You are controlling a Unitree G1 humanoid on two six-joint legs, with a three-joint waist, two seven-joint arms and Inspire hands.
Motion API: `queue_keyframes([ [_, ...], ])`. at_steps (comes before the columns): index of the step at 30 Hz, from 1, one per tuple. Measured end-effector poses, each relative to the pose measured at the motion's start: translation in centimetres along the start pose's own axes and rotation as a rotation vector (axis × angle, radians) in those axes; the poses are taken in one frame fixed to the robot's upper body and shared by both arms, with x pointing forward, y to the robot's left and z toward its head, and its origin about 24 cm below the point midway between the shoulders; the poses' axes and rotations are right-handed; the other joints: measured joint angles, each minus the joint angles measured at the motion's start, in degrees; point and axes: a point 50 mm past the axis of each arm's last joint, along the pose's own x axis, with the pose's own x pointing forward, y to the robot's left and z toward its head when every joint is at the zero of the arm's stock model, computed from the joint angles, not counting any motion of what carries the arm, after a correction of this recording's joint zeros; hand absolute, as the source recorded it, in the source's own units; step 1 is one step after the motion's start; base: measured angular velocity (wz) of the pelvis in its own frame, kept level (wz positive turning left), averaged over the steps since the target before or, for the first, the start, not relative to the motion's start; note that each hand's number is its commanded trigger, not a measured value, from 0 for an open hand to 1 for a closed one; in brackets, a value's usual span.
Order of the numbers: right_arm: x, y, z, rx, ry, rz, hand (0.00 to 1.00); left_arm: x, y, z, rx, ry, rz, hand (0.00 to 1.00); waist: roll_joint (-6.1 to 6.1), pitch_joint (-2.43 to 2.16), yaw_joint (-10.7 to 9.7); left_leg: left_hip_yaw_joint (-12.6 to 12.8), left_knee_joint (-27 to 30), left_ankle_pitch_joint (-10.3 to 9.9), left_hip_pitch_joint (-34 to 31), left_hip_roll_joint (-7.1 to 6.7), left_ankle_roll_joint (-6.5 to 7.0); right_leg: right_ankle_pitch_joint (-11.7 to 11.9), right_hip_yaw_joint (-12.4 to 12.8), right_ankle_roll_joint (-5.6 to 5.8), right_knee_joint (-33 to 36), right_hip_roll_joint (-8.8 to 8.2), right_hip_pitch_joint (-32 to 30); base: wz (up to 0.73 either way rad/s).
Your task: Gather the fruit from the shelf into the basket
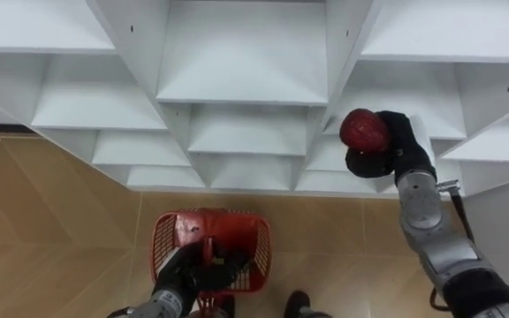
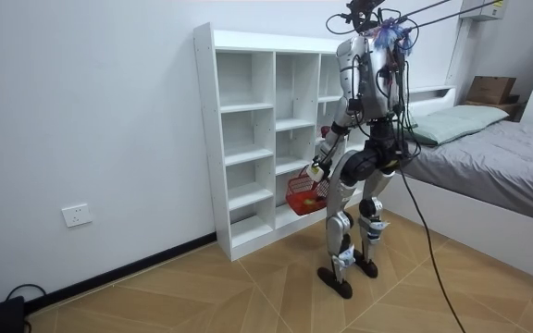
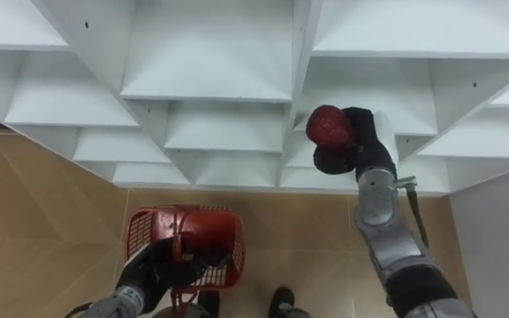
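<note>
R hand (image 1: 389, 148) grips prob. apple (image 1: 363, 131); room view: bed (image 2: 512, 162).

Closet (image 1: 246, 62) plain white throughout; fruit (image 1: 363, 130) dark red; right hand (image 1: 398, 146) black; basket (image 1: 256, 240) red, an open grid mesh; left hand (image 1: 203, 272) black; floor (image 1: 51, 221) tan wood, planks laid in a diagonal pattern; bed cover (image 2: 507, 162) grey; pillow (image 2: 452, 120) pale green; wall (image 2: 81, 111) plain white; wall socket (image 2: 77, 215) white; skirting board (image 2: 137, 268) black; box (image 2: 490, 90) brown.
</note>
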Motion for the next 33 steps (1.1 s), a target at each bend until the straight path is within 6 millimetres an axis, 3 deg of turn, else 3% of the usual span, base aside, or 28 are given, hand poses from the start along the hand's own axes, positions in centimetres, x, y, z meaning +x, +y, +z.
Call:
queue_keyframes([
  [5, -1.0, 0.9, -0.5, 0.091, 0.015, 0.021, 1.00, 0.0, -0.1, 0.0, 0.001, 0.001, -0.003, 1.00, 0.21, -0.26, -1.0, 0.3, 0.0, 0.0, 0.0, 0.02, 0.00, 0.0, 0.1, 0.04, 0.0, 0.04, -0.1, 0.00],
  [9, -1.7, 1.1, -1.1, 0.107, 0.017, 0.043, 1.00, -0.1, 0.0, -0.3, -0.001, 0.009, 0.000, 1.00, 0.58, -1.00, -1.1, 0.3, 0.0, 0.0, 0.0, 0.09, 0.00, 0.2, 0.2, 0.04, 0.0, 0.14, 0.0, 0.00],
  [12, -2.5, 1.4, -2.2, 0.107, 0.044, 0.067, 1.00, -0.1, 0.0, -0.4, -0.004, 0.012, 0.002, 1.00, 0.97, -1.32, -1.2, 0.3, -0.1, 0.0, 0.2, 0.06, 0.07, 0.4, 0.3, 0.09, 0.0, 0.14, 0.1, 0.00],
  [19, -4.9, 2.9, -4.3, 0.058, 0.087, 0.165, 1.00, -0.2, 0.1, -0.5, -0.003, 0.016, 0.006, 1.00, 1.04, -1.36, -1.3, 1.4, -0.9, 0.3, 0.9, 0.05, 0.36, 0.9, 1.3, 0.24, -0.1, 0.16, 0.0, -0.08],
  [33, -5.9, 4.7, -5.0, -0.038, 0.086, 0.290, 1.00, 0.0, -1.1, -0.2, -0.003, -0.012, -0.031, 1.00, 1.92, -1.26, -1.2, 0.9, -0.9, 0.2, -0.3, 0.26, 0.38, 1.2, 0.5, 0.27, -1.3, 0.42, -0.3, 0.01],
])
